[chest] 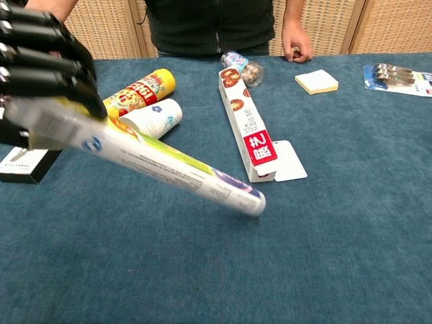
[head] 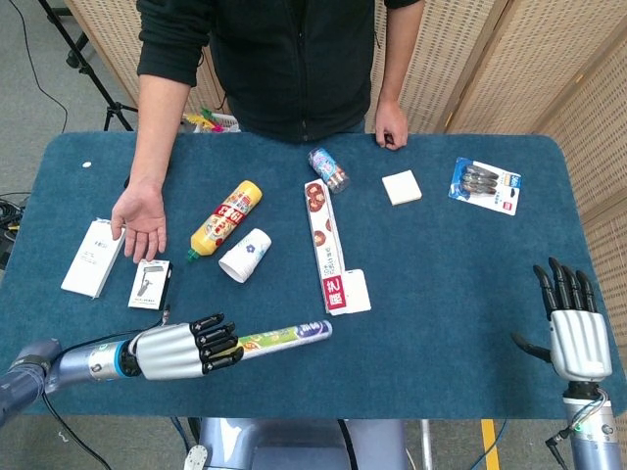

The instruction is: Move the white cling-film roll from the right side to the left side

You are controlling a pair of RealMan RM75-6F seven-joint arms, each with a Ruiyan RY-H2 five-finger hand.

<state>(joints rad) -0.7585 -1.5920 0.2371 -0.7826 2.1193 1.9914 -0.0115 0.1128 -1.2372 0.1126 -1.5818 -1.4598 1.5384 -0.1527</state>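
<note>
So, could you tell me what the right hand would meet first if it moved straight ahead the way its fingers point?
Probably nothing: the right hand points away from the robot over bare table. The razor pack lies further left, likely off its line.

Light: bright and even in both views, falling from above; no dim corners.
Shadows: soft and short on the blue tabletop [head: 441, 284], a faint one beneath the cling-film roll [chest: 169, 165] in the chest view.
Glare: mild sheen on the left hand [chest: 40, 64] casing and on the right hand [head: 573, 328].
Blur: the roll and the left hand are smeared in the chest view; head view stays sharp.
Distortion: slight bowing at the tabletop's edges in the head view.
</note>
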